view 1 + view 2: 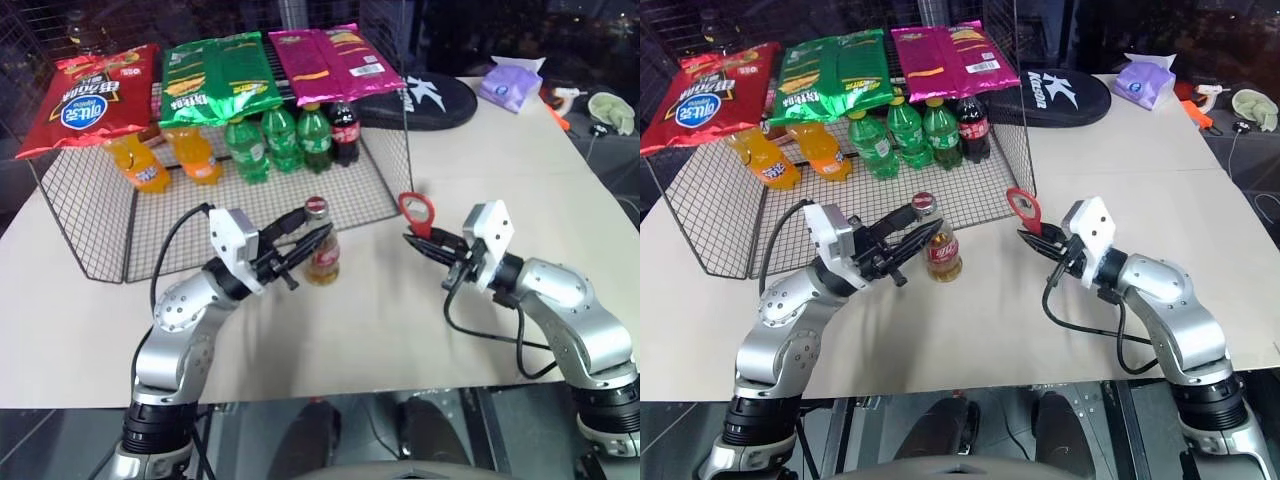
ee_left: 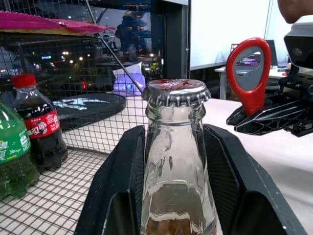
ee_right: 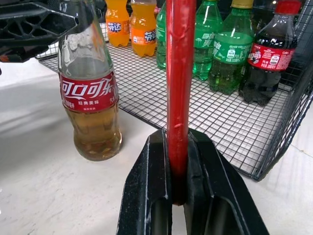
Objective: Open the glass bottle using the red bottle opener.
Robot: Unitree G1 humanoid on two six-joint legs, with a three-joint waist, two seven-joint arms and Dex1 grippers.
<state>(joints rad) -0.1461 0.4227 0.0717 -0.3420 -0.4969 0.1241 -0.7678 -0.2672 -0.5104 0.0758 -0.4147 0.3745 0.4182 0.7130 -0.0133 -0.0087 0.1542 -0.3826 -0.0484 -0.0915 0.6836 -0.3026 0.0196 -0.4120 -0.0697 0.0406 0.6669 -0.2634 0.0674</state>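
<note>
Head view: one glass bottle [image 1: 322, 254], one red bottle opener [image 1: 417, 212], three green bottles [image 1: 280, 140]

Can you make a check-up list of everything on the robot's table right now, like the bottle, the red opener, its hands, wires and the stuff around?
Surface: pale table, wire shelf at the back.
Job's things: glass bottle upright, cap on; red bottle opener upright, apart from the cap.
Clutter: orange bottles, green bottles, cola bottle, snack bags, black case, tissue pack.
Grippers: left gripper around the bottle's neck; right gripper clamping the opener's handle.
Cables: black cable by the right arm.
Surroundings: dark.
</note>
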